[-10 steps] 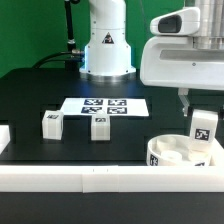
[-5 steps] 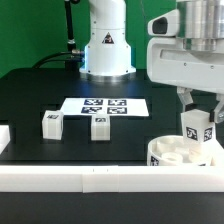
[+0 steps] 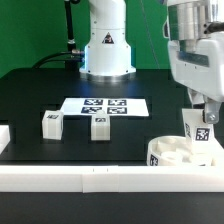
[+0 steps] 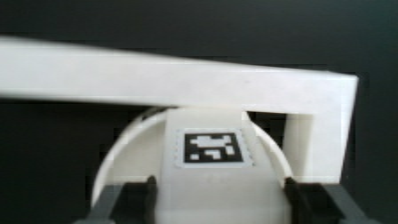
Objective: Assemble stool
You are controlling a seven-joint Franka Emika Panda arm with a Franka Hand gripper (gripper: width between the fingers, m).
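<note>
My gripper [image 3: 201, 113] is shut on a white stool leg [image 3: 198, 129] with a square tag and holds it slightly tilted with its lower end in the round white seat disc [image 3: 176, 156] at the exterior view's front right. In the wrist view the leg [image 4: 214, 150] sits between my dark fingers [image 4: 128, 203], with the seat's curved edge [image 4: 128, 150] under it. Two more tagged legs [image 3: 52, 123] [image 3: 99, 126] stand on the black table left of centre.
The marker board [image 3: 105, 105] lies behind the two loose legs. A long white border bar [image 3: 90, 181] runs along the front edge and another [image 3: 5, 137] at the left. The bars' corner shows in the wrist view [image 4: 320, 95]. The robot base [image 3: 106, 50] stands at the back.
The wrist has turned in place. The held leg has turned and tilted, staying in the seat. The two loose legs have not moved.
</note>
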